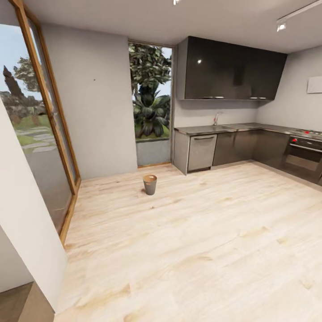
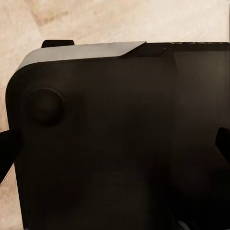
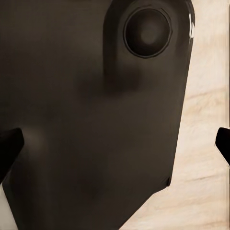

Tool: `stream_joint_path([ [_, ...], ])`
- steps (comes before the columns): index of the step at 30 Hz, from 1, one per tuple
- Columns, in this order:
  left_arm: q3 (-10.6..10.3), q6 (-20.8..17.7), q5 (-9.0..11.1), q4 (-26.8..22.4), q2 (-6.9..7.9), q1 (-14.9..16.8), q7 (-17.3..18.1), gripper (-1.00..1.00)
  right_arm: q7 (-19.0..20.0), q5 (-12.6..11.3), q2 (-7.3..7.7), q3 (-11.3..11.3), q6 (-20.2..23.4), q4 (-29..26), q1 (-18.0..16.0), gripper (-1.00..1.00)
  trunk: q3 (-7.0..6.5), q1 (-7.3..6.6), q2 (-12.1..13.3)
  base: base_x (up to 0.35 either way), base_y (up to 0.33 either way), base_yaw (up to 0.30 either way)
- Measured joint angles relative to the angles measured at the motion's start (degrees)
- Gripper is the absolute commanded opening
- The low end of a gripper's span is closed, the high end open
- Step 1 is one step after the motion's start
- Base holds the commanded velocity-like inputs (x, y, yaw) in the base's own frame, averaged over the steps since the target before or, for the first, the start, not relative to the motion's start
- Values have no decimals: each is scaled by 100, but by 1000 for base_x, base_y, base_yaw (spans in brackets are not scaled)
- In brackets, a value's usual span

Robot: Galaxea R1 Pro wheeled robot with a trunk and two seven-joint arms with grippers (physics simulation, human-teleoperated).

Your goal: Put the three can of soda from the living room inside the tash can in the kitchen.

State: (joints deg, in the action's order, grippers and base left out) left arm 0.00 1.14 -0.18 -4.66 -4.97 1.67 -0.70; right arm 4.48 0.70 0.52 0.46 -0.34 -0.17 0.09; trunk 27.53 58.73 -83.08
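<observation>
The tash can (image 1: 150,184) is a small grey bucket with a coppery inner wall. It stands upright on the light wood floor in the head view, some way ahead, in front of the grey wall beside the tall window. The cans of soda are out of view. My left gripper (image 2: 115,148) is open, its dark fingertips (image 2: 7,153) wide apart over my own dark body. My right gripper (image 3: 115,143) is open too, with fingertips (image 3: 9,148) at both edges and nothing between them.
Dark kitchen cabinets and a counter with a sink (image 1: 223,129) run along the far right, with an oven (image 1: 305,154) further right. A white wall corner (image 1: 27,223) stands close at the left, beside a wood-framed glass door (image 1: 49,116). Open plank floor (image 1: 192,241) lies ahead.
</observation>
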Motion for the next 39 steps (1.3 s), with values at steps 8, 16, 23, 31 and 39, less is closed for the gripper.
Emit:
stream_joint_path([
  [8, 0, -8, -7, 0, -53, 0, -6, 100, -3, 6, 0, -2, 6, 0, 0, 100, 0, 0, 0, 343, 0, 2],
  [16, 1, -2, -7, 0, -65, 0, -8, 100, -23, 9, 0, 6, 7, 6, 0, 100, 0, 0, 0, 343, 0, 0],
  [23, 2, 1, -5, 0, -66, 0, -9, 100, -40, 6, 0, 7, 7, 8, 0, 100, 0, 0, 0, 343, 0, 124],
  [31, 7, 0, -2, 0, -67, 0, -6, 100, -42, 0, 0, 0, 7, 4, 0, 100, 0, 0, 0, 343, 0, 103],
  [39, 7, 0, 0, 0, -70, 0, -2, 100, -44, 0, 0, -2, 7, 0, 0, 100, 0, 0, 0, 343, 0, 10],
])
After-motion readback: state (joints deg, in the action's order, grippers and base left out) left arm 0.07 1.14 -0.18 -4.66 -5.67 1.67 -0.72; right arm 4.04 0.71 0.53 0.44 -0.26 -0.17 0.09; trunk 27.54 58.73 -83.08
